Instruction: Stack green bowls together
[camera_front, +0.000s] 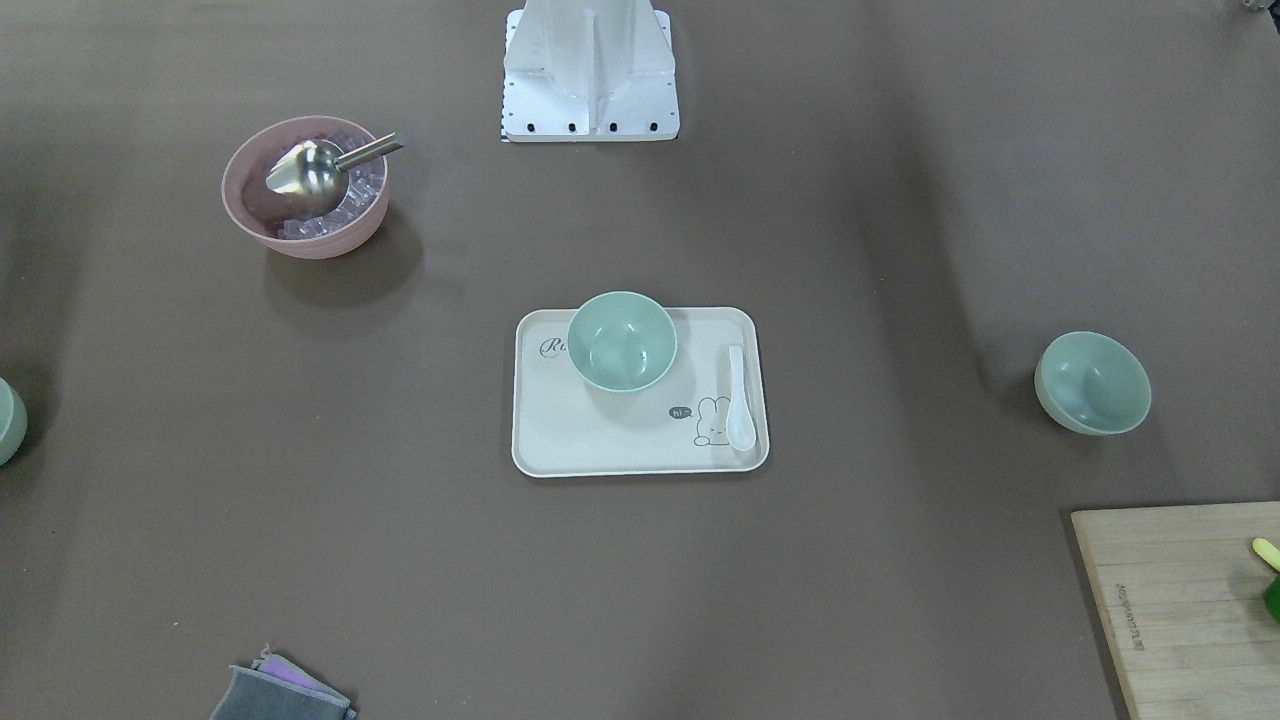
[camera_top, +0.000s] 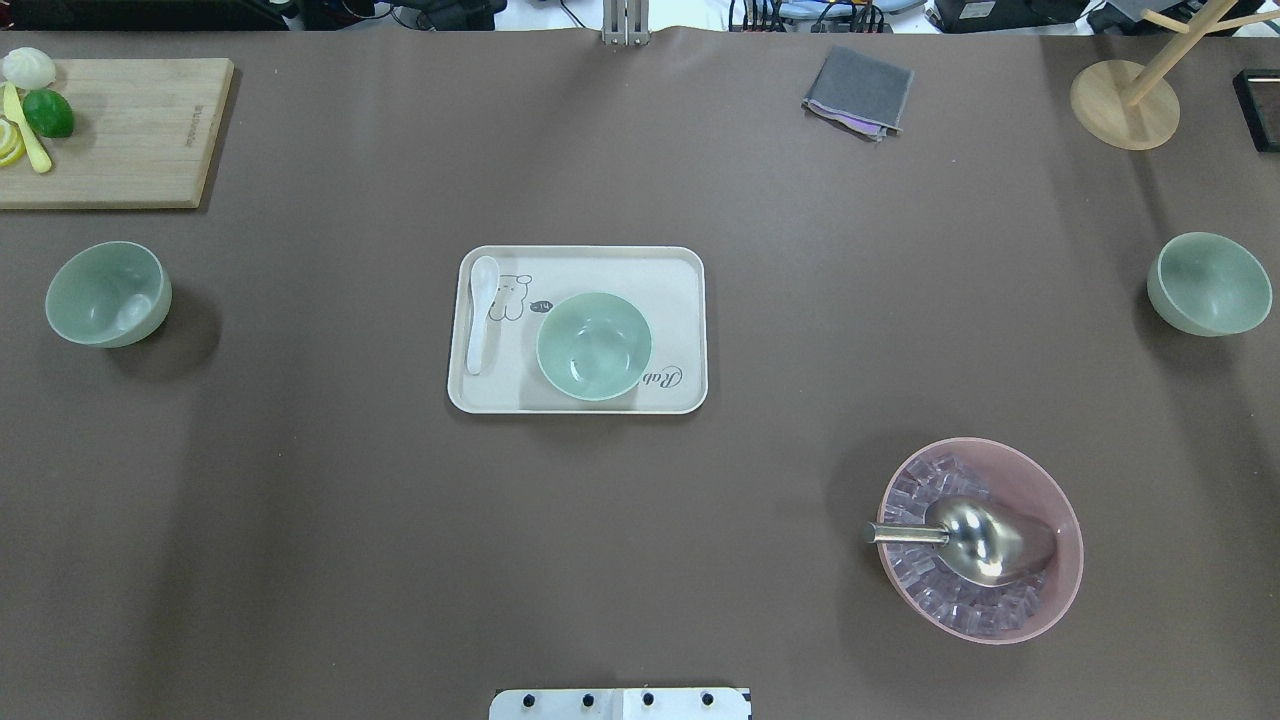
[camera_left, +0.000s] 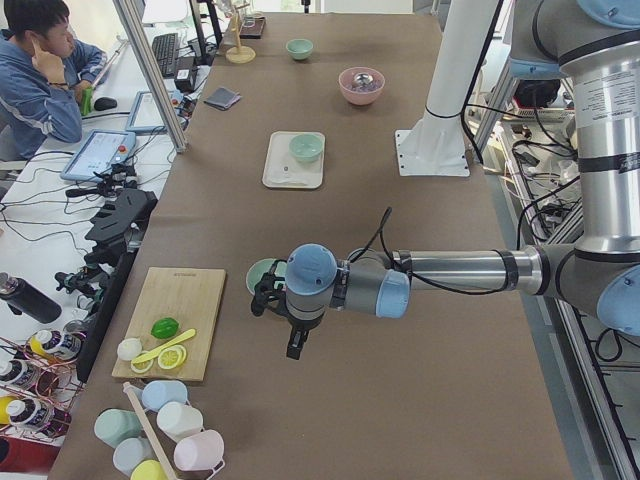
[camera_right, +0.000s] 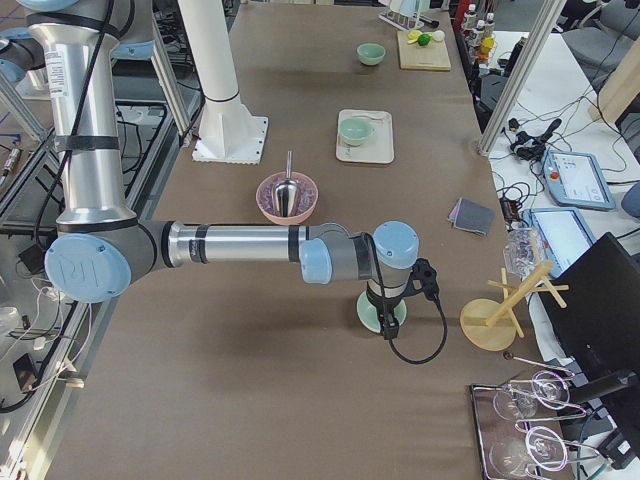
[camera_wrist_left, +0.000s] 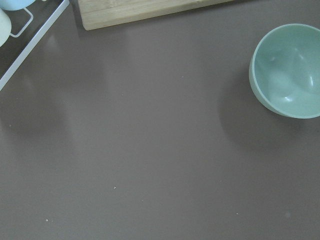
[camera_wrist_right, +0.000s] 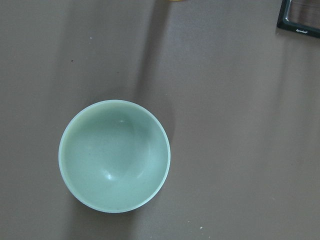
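Observation:
Three pale green bowls stand apart on the brown table. One green bowl (camera_top: 594, 346) sits on a cream tray (camera_top: 580, 262) in the middle. A second bowl (camera_top: 108, 294) is at the robot's far left and shows in the left wrist view (camera_wrist_left: 290, 70). The third bowl (camera_top: 1209, 283) is at the far right and shows in the right wrist view (camera_wrist_right: 114, 155). My left gripper (camera_left: 294, 345) hangs near the left bowl. My right gripper (camera_right: 385, 325) hangs over the right bowl. Both show only in the side views, so I cannot tell whether they are open or shut.
A white spoon (camera_top: 480, 310) lies on the tray. A pink bowl (camera_top: 980, 441) with ice cubes and a metal scoop stands near right. A cutting board (camera_top: 130, 130) with fruit, a grey cloth (camera_top: 858, 92) and a wooden stand (camera_top: 1125, 105) lie along the far edge.

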